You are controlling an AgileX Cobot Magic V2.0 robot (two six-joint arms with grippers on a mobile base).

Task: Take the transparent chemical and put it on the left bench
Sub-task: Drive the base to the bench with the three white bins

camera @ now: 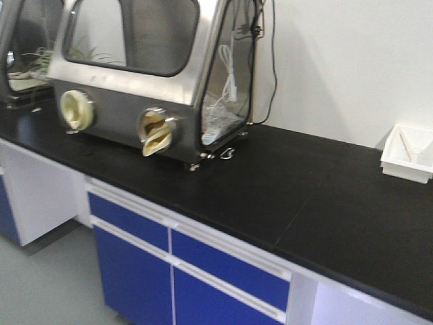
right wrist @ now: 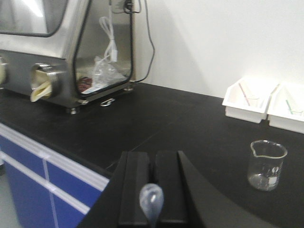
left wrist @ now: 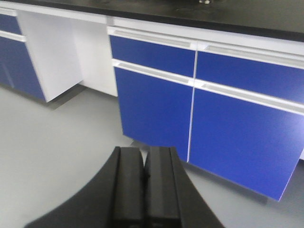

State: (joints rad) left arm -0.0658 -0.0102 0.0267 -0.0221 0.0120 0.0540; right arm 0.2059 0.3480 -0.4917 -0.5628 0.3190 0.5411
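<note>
Pipette (right wrist: 151,198), clear, bulb at lower centre of frame, clamped in right gripper (right wrist: 153,156) over black bench (right wrist: 190,123) edge. Beaker (right wrist: 267,164) lower right. Left gripper (left wrist: 145,151) closed, empty, facing blue drawers (left wrist: 152,54).

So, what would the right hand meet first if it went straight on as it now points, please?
Likely only bare black worktop, or the white wall behind it; depth is unclear. The right hand, shut on the clear pipette, aims between the glovebox and the glass beaker.
</note>
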